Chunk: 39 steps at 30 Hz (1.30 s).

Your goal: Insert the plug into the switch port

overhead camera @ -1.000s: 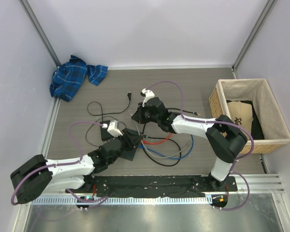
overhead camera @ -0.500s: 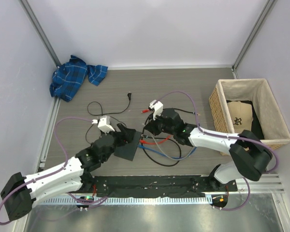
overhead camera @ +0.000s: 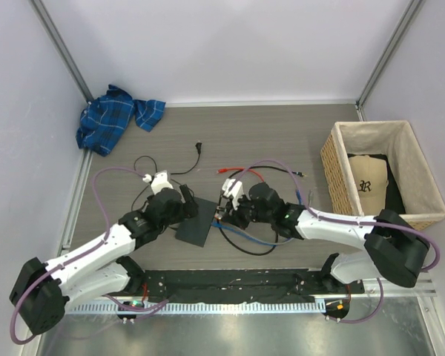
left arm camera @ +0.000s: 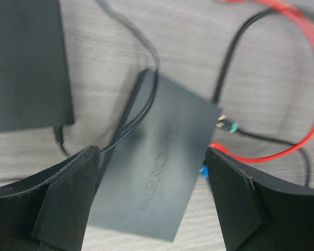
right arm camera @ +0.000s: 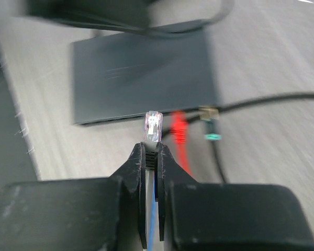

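Black jaws of the right gripper (right arm camera: 150,152) are seen pressed together on a clear plug (right arm camera: 153,124), which is held upright between them with its tip pointing away from the wrist. The tip is held right at the near edge of the flat, dark grey switch (right arm camera: 141,78). The switch port itself is lost in the blur along that edge, so it cannot be told whether the tip has entered it or only meets the casing. Just to the right of the held plug, a red plug (right arm camera: 179,130) and a green-booted plug (right arm camera: 210,125) on a black lead are found against the same edge.

The left gripper (left arm camera: 152,157) is shown with its 2 fingers (left arm camera: 68,198) spread wide. They hang over the switch, 1 past each long side, and nothing is gripped. A thin black cord (left arm camera: 138,112) is laid across the switch's left edge, and a black block (left arm camera: 26,63) lies just beyond it. A red cable (left arm camera: 282,149) curves away on the right.

From above, the 2 grippers are seen at opposite sides of the switch, near the middle of the grey wood-grain table (overhead camera: 282,133). A blue plaid cloth (overhead camera: 115,119) is bunched in the far left corner. A wicker basket (overhead camera: 328,159) holding a tan cap (overhead camera: 367,176) stands at the right.
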Tool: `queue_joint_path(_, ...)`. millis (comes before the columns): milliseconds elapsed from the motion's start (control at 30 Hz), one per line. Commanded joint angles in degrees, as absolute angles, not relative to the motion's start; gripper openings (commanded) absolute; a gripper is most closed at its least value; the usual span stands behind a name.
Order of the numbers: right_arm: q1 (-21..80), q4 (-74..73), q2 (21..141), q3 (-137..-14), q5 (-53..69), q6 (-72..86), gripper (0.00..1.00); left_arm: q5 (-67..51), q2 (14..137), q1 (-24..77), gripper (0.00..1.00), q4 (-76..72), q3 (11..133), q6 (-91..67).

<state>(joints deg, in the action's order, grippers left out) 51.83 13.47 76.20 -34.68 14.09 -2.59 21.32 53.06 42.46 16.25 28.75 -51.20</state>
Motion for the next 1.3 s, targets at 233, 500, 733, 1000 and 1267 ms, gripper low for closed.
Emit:
queue_joint_path(233,60.3,13.7,84.6,-37.4,13.9,-6.9,0.01,19.4,62.7,41.8,0.85,28.0,35.6,-50.2)
queue_joint_path(500,61.0,15.8,88.4,-38.9,10.6,-6.9,0.01,18.8,69.2,41.6,0.86,22.9,37.5,-46.2)
queue_joint_path(733,61.1,18.8,89.5,-38.9,8.9,-6.6,0.01,17.4,72.9,41.2,0.86,20.9,36.8,-46.8)
queue_joint_path(1000,61.1,20.3,90.2,-39.0,9.7,-6.3,0.01,15.3,74.3,41.0,0.85,19.0,35.1,-47.6)
queue_joint_path(1267,61.1,21.5,91.0,-39.2,10.5,-5.9,0.01,13.3,74.6,41.0,0.85,17.5,34.1,-48.2)
